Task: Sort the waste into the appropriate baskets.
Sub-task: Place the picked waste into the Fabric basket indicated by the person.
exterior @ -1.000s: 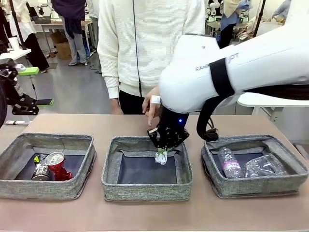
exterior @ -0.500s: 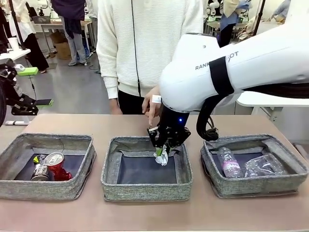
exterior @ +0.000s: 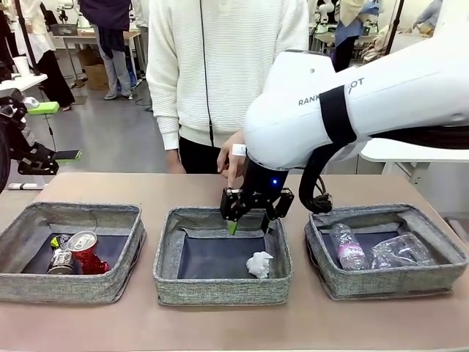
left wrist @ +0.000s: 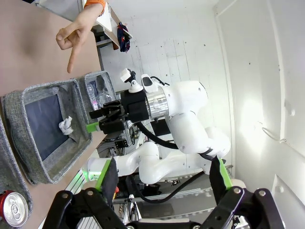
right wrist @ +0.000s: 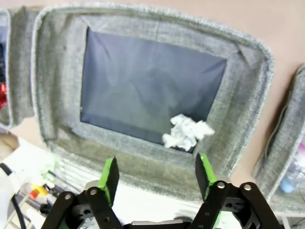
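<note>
Brown table (exterior: 220, 323), paper ball (exterior: 258, 265) in middle basket (exterior: 220, 287), right tool (exterior: 249, 214) spread empty above, left tool (left wrist: 162, 183) spread wide.

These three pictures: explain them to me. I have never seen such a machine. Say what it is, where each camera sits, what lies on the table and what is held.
Two white robot arms share a table with a person. The front view looks across at that person, whose hand points down. The other two views come from cameras on each arm's wrist. Three grey baskets sit in a row: the left basket holds cans, the middle basket a paper ball, the right basket a bottle and a plastic cup. The right gripper hangs open over the middle basket, holding nothing. The left gripper is open and empty too.
</note>
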`<action>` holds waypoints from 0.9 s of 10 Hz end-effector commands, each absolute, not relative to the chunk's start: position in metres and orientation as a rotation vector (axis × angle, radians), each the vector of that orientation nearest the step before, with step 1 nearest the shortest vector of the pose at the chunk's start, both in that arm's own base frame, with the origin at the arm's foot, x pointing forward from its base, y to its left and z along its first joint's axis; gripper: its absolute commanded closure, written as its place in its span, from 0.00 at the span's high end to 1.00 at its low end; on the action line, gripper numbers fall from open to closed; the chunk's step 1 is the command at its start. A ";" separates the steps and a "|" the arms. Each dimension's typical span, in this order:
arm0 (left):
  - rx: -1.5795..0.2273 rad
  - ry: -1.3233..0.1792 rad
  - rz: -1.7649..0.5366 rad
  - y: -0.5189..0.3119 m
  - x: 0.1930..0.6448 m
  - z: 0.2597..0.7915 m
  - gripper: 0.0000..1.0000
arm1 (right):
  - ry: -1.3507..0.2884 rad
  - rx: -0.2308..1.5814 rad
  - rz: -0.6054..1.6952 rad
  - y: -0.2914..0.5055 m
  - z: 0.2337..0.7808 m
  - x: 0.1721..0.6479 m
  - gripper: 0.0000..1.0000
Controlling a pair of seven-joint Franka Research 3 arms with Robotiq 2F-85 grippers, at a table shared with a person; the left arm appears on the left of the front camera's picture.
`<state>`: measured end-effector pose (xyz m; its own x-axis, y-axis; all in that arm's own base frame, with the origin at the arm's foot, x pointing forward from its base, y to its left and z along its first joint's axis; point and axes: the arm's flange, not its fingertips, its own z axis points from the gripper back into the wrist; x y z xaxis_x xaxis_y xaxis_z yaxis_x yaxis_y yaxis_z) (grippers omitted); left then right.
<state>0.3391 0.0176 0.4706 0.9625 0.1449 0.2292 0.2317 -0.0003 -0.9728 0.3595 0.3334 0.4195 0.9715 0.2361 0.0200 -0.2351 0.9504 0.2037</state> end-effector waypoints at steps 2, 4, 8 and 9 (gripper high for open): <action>-1.594 -0.305 -0.074 0.017 0.336 0.473 1.00 | 0.004 0.266 0.258 0.328 0.419 0.362 1.00; -1.594 -0.305 -0.074 0.017 0.336 0.473 1.00 | 0.003 0.482 0.281 0.315 0.437 0.365 1.00; -1.594 -0.305 -0.074 0.017 0.336 0.473 1.00 | 0.169 1.474 0.204 0.165 0.517 0.382 1.00; -1.594 -0.305 -0.074 0.017 0.336 0.473 1.00 | 0.151 1.496 0.145 0.133 0.523 0.375 1.00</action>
<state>0.3391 0.0178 0.4707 0.9624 0.1455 0.2294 0.2319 -0.0001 -0.9727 0.3793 0.1670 0.5463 0.9651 0.2266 0.1316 -0.2077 0.3553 0.9114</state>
